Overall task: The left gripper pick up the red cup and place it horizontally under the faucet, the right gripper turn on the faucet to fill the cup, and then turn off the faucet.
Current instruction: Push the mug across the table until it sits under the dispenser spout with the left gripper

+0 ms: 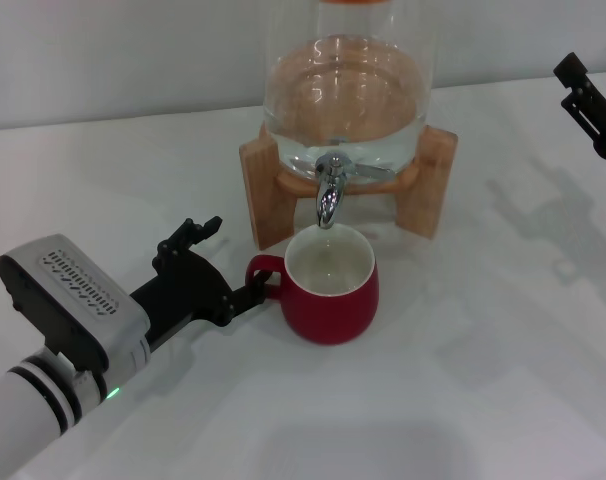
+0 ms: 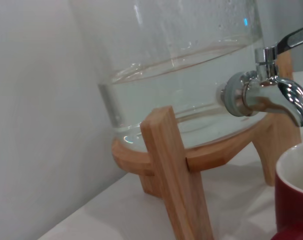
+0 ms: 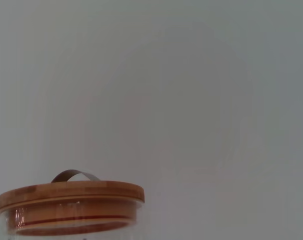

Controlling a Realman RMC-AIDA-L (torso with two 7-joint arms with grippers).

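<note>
The red cup (image 1: 328,290) stands upright on the white table, its white inside showing empty, right under the spout of the chrome faucet (image 1: 328,195). The faucet sits on a glass dispenser (image 1: 348,90) half full of water. My left gripper (image 1: 228,262) is low at the cup's left and open. One fingertip (image 1: 253,293) is at the cup's loop handle (image 1: 262,270), the other points away behind it. In the left wrist view the faucet (image 2: 264,95) and the cup's rim (image 2: 294,182) show close by. My right gripper (image 1: 591,100) hangs high at the far right, away from the faucet.
The dispenser rests on a wooden stand (image 1: 258,185) with legs either side of the faucet. The right wrist view shows only the dispenser's wooden lid (image 3: 69,197) against a plain wall. The table's back edge (image 1: 113,118) runs behind the stand.
</note>
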